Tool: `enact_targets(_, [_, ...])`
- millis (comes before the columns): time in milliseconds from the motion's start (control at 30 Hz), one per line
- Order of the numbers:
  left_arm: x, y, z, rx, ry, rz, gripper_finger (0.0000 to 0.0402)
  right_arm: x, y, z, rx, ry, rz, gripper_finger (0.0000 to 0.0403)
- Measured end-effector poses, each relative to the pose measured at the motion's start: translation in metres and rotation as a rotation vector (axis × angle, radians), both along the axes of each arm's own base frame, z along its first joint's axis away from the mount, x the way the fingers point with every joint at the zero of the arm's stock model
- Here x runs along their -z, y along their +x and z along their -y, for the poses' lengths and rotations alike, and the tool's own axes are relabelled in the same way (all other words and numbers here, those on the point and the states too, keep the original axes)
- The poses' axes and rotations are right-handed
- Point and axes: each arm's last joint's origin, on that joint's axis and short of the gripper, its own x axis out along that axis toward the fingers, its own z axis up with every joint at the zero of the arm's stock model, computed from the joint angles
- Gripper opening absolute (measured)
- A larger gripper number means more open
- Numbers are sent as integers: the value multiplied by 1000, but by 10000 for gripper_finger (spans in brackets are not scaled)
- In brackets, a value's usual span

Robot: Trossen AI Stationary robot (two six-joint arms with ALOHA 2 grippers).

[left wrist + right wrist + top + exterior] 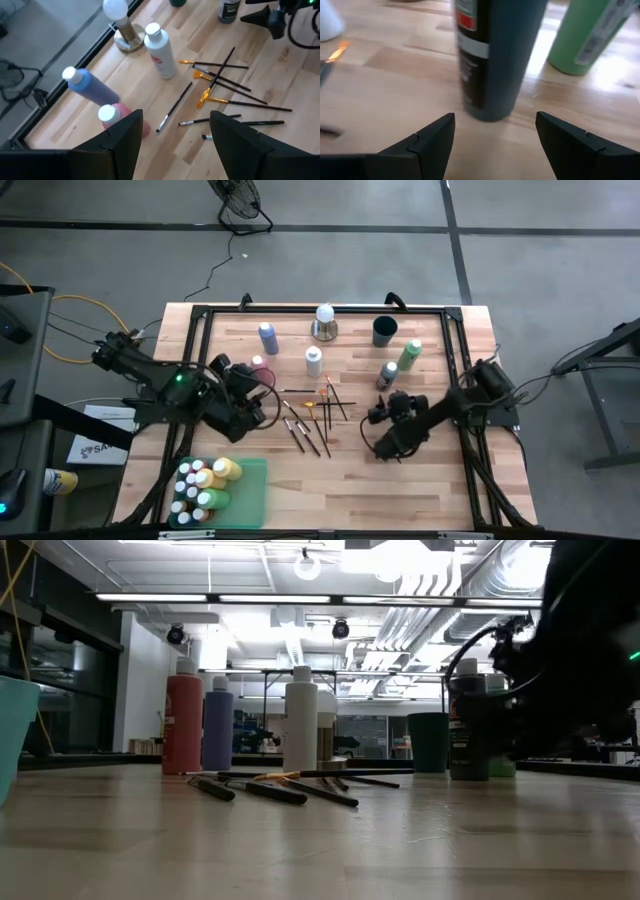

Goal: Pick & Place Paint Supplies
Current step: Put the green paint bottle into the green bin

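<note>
Green tray (250, 498), desk's (420, 490) near-left corner: holds several capped bottles (205, 485). Left gripper (172, 137) wide, empty. Right gripper (495, 132) wide, facing dark bottle (495, 55).

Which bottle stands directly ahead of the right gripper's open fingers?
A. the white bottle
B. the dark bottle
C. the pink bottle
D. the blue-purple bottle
B: in the right wrist view the dark bottle stands upright just beyond the right gripper, whose fingers are spread and empty, with the green bottle off to one side.
</note>
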Motion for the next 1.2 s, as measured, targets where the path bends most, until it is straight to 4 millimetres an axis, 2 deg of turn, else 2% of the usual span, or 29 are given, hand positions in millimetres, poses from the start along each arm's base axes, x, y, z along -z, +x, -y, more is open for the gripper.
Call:
enact_targets(233, [1, 4, -10, -47, -33, -11, 225, 8, 6, 11, 95, 137, -50, 271])
enact_targets(433, [1, 5, -14, -64, -33, -12, 225, 9, 14, 17, -15, 112, -166, 274])
enact_targets(567, [1, 6, -14, -64, -33, -12, 225, 9, 17, 21, -59, 87, -213, 303])
enact_targets(733, [1, 5, -14, -62, -37, -14, 225, 9, 20, 30, 9, 92, -154, 357])
enact_targets(867, [1, 5, -14, -62, -37, -14, 225, 9, 23, 39, 46, 65, -121, 380])
enact_targets(1033, [1, 6, -14, -62, -37, -14, 225, 9, 26, 54, 95, 54, -113, 377])
enact_targets(1200, [1, 5, -14, -62, -37, -14, 225, 9, 27, 67, 143, 50, -115, 346])
